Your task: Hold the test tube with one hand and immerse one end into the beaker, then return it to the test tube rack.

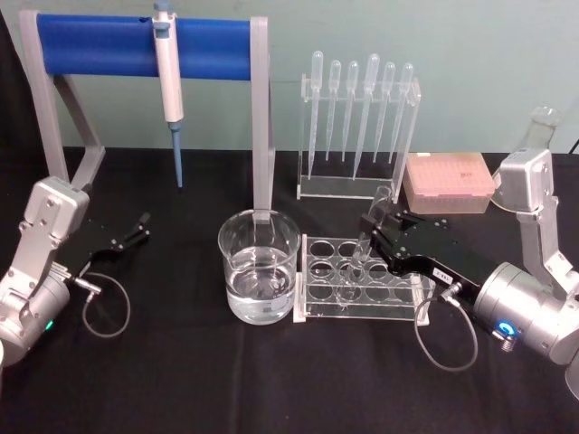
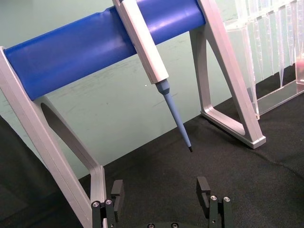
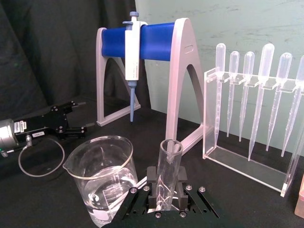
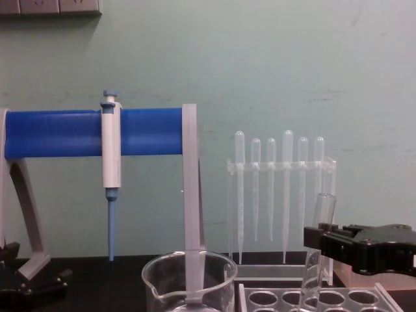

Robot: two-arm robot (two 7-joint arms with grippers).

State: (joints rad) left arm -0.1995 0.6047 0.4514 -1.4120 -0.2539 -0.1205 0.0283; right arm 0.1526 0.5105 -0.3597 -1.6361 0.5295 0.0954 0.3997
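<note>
Head view: we note right gripper low over rack, clamped on tilted test tube; left gripper parked, jaws apart.

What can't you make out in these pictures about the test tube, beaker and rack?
Bottom end of the test tube: chest view, cut off by the lower edge; right wrist view, hidden behind the right gripper.
Whether it touches the floor of the test tube rack: head view, too small through clear plastic.
Water level in the beaker: chest view, cut off below.
</note>
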